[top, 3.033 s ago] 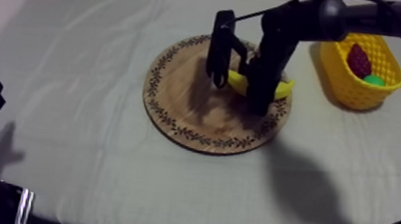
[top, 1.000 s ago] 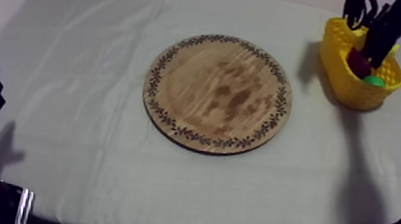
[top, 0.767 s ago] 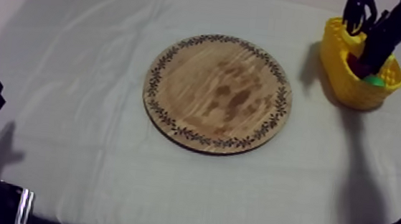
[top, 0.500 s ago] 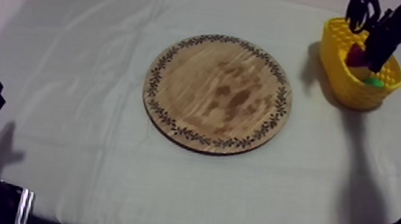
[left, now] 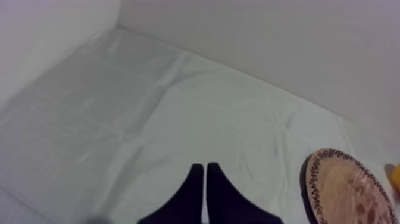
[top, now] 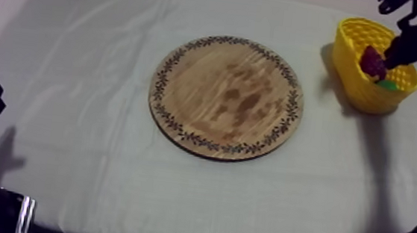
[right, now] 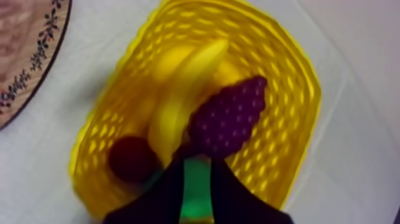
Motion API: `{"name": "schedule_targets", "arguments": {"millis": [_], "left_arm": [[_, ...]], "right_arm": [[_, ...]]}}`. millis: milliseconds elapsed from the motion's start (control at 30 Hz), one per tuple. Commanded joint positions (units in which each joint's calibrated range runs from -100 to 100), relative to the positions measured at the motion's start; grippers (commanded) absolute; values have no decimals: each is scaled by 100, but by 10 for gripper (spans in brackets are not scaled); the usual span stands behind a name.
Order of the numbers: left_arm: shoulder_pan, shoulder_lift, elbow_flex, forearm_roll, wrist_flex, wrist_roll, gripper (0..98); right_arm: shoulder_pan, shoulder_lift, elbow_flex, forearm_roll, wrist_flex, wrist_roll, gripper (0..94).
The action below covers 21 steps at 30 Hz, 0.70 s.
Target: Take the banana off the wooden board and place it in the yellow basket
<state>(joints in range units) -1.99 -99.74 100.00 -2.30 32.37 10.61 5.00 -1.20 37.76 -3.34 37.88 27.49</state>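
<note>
One banana (right: 181, 89) in yellow basket (right: 296, 76)

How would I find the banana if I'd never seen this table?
Look for the yellow basket at the right side of the table, past the round wooden board. Inside it, the banana is the long, curved, pale yellow fruit lying beside the purple grapes and the small red fruit.

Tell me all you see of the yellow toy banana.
The smooth, curved yellow toy banana lies inside the yellow lattice basket. It runs lengthwise along the basket floor, one side seemingly against the purple bunch of grapes, one end by the small red fruit. Nothing grips it.
</note>
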Motion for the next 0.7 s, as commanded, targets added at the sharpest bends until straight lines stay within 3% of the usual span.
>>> {"name": "schedule_targets", "arguments": {"millis": [0, 333, 533, 667], "left_arm": [[0, 0, 0, -2, -4, 1, 1], [0, 0, 0, -2, -4, 1, 1], [0, 0, 0, -2, -4, 1, 1], [0, 0, 0, -2, -4, 1, 1]], "right_arm": [[85, -498, 684, -164, -183, -88, 154], [315, -2581, 3209, -619, -1135, 45, 118], [531, -4451, 4619, -914, -1232, 296, 120], [611, -5657, 5280, -882, -919, 298, 122]]}}
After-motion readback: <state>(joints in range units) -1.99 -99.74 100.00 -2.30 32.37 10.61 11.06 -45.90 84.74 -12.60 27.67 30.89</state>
